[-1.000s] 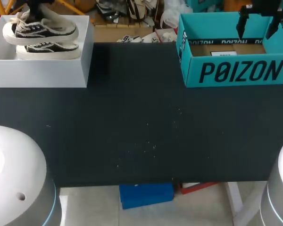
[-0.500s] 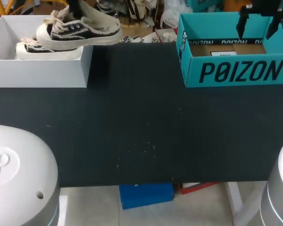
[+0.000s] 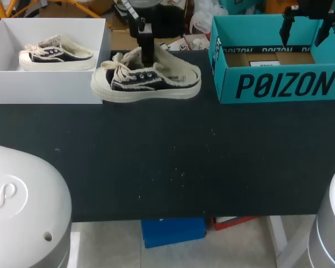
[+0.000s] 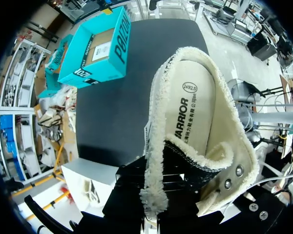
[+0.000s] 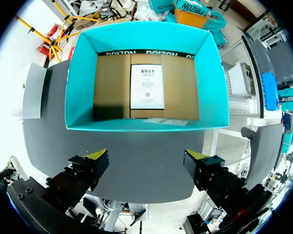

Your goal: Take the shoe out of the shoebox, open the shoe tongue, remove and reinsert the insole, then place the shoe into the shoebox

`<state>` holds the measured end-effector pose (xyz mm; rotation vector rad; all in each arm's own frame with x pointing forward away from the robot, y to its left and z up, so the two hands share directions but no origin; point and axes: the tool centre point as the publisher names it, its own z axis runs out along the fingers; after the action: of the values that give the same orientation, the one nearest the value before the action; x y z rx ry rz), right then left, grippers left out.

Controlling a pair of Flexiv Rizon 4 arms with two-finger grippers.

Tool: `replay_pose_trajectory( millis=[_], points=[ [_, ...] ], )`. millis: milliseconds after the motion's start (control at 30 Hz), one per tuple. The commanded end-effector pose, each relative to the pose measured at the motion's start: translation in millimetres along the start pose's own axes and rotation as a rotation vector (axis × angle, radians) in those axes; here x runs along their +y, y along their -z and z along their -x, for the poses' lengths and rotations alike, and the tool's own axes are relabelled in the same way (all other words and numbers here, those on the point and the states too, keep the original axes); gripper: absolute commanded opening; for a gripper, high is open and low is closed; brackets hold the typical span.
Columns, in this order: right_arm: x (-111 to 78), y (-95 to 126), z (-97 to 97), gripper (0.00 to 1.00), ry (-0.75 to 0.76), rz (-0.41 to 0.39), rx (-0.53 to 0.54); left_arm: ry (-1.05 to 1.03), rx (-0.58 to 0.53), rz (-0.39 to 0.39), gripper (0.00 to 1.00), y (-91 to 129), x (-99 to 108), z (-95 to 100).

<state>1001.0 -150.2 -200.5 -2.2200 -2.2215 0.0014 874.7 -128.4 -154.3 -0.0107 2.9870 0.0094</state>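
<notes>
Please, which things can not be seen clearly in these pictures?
- Left wrist view: the tongue of the shoe hides the front of the insole.
- Head view: from above, whether the shoe touches the table cannot be told.
- Head view: the picture's edge cuts off the right gripper's upper part.
- Right wrist view: the print on the card in the teal box is too small.

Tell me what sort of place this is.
Probably a robot test bench for shoe-handling trials: a dark table bears a white shoebox with one shoe in it and an open teal box, while my left gripper holds a second shoe and my right gripper hangs open above the teal box.
</notes>
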Motion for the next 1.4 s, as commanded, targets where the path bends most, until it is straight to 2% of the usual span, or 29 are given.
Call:
replay_pose_trajectory(
  millis=[33, 100, 200, 367, 500, 900, 1200, 1233, 1267, 1300, 1400],
  points=[
    [-0.1, 0, -0.2, 1.00, 0.000, 0.000, 0.000, 0.000, 0.030, 0.006, 0.00, -31, -22, 3.1],
    [-0.1, 0, -0.2, 1.00, 0.000, 0.000, 0.000, 0.004, 0.055, -0.034, 0.00, -46, -27, 2.1],
    [-0.1, 0, -0.2, 1.00, 0.000, 0.000, 0.000, 0.010, 0.089, -0.045, 0.00, -72, -32, 2.0],
    [-0.1, 0, -0.2, 1.00, 0.000, 0.000, 0.000, -0.009, 0.115, -0.024, 0.00, -111, -40, 2.4],
    [-0.1, 0, -0.2, 1.00, 0.000, 0.000, 0.000, -0.038, 0.131, -0.046, 0.00, -141, -45, -0.5],
    [-0.1, 0, -0.2, 1.00, 0.000, 0.000, 0.000, -0.030, 0.178, -0.018, 0.00, -221, -30, -15.6],
    [-0.1, 0, -0.2, 1.00, 0.000, 0.000, 0.000, -0.021, 0.210, -0.009, 0.00, -246, -24, -23.9],
    [-0.1, 0, -0.2, 1.00, 0.000, 0.000, 0.000, -0.019, 0.214, -0.009, 0.25, -247, -24, -24.2],
    [-0.1, 0, -0.2, 1.00, 0.000, 0.000, 0.000, -0.019, 0.215, -0.009, 0.79, -247, -24, -24.3],
    [-0.1, 0, -0.2, 1.00, 0.000, 0.000, 0.000, -0.022, 0.209, -0.030, 1.00, -243, -24, -25.0],
    [-0.1, 0, -0.2, 1.00, 0.000, 0.000, 0.000, -0.034, 0.183, -0.089, 1.00, -226, -24, -24.1]
  ],
)
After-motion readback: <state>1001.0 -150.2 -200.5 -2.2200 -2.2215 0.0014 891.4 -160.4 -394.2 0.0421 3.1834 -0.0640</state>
